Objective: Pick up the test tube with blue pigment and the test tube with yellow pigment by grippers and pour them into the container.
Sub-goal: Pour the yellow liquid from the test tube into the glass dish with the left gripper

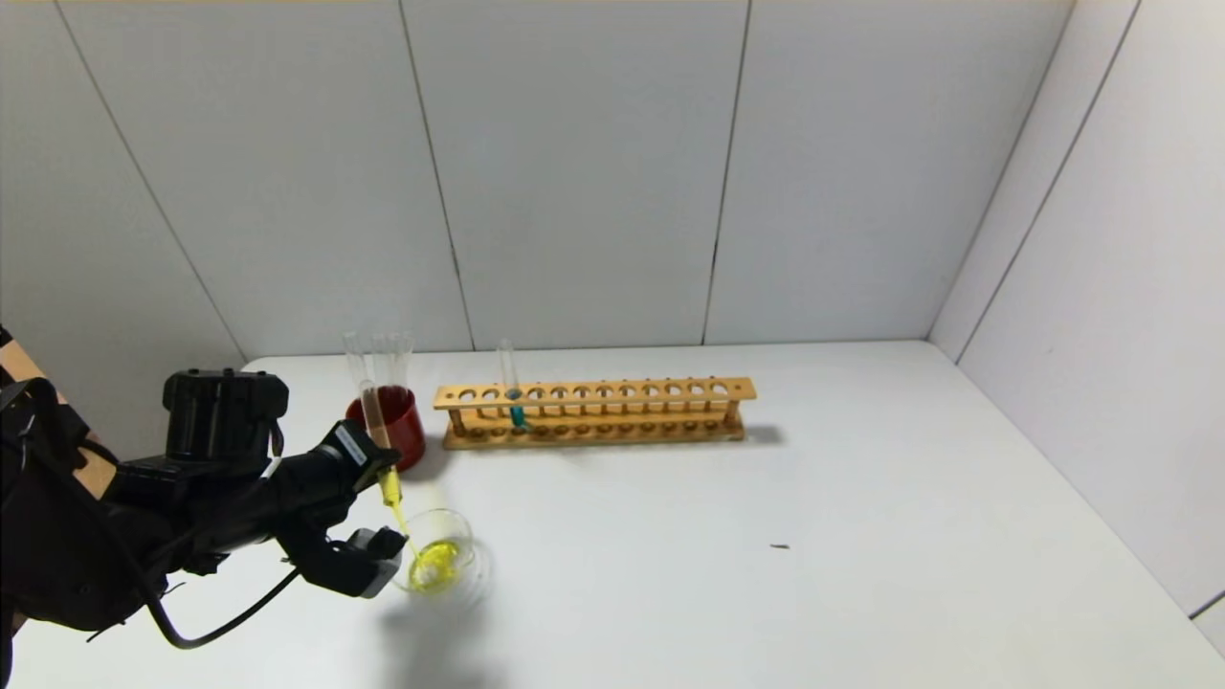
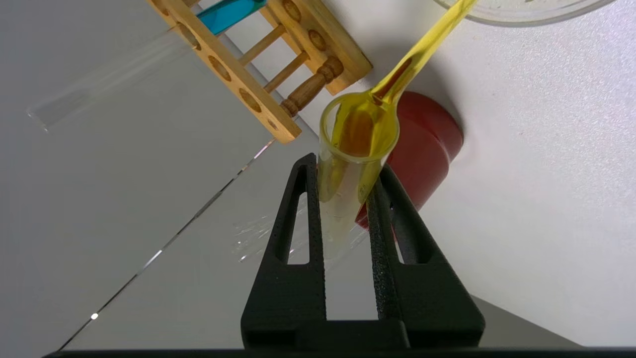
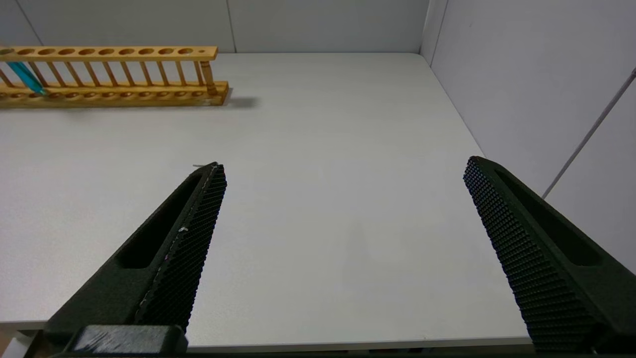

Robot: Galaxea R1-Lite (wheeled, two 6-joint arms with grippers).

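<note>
At 7 o'clock, our left gripper [image 1: 383,512] clamps the yellow tube [image 2: 350,164], tipped mouth-down; a yellow stream falls into the dish [image 1: 440,555] just beside it. We judge a good pour keeps the mouth over the dish centre, tilting slowly until drained. Our right gripper [image 3: 343,204], jaws wide, idles toward 5 o'clock. At 12 o'clock, the blue tube [image 1: 512,392] stands in the rack [image 1: 593,413], beside the red cup [image 1: 397,431]. We read no writing.
</note>
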